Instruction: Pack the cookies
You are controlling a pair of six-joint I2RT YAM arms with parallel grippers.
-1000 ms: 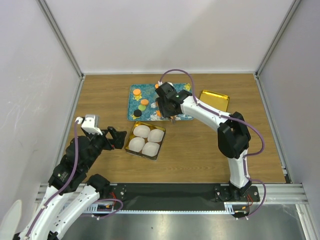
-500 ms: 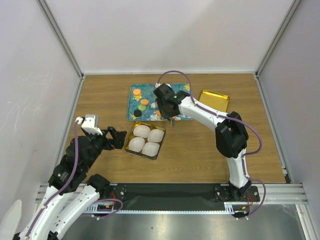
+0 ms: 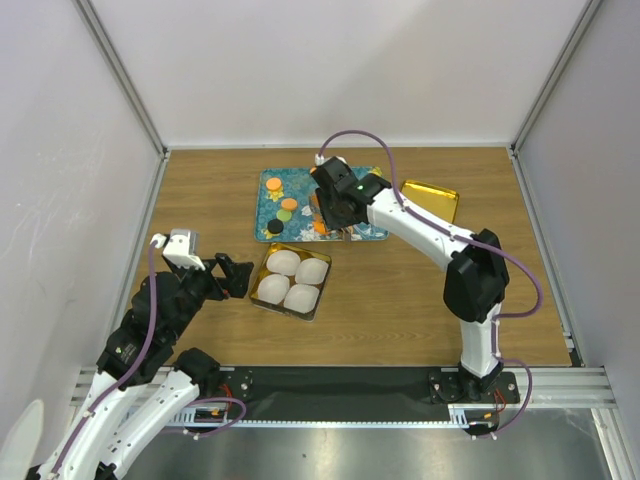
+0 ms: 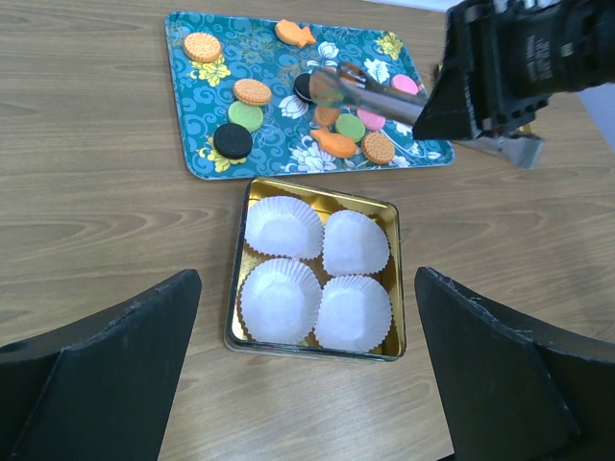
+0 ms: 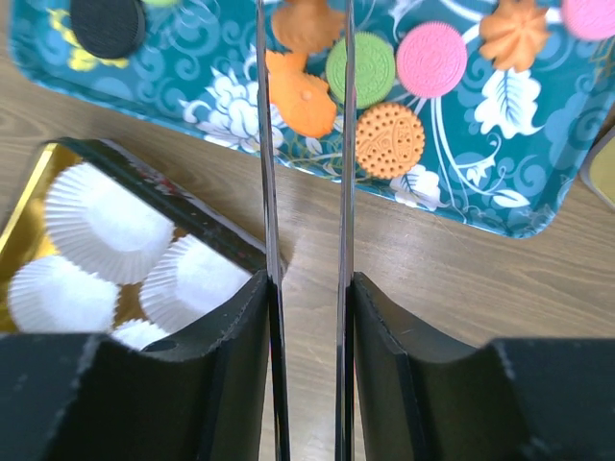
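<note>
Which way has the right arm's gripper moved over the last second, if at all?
Yes: the right gripper, holding tongs, has risen slightly, higher over the tray than before.

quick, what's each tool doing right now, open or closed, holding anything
left tool: open, holding nothing.
right tool: closed on the metal tongs, tips over the teal tray; whether the tongs grip anything cannot be told.

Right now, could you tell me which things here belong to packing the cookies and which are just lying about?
In the job: cookies on the teal tray; tongs in the right gripper; gold tin with four empty paper cups.
Lying about: gold lid right of the tray; left gripper, open, holding nothing.
</note>
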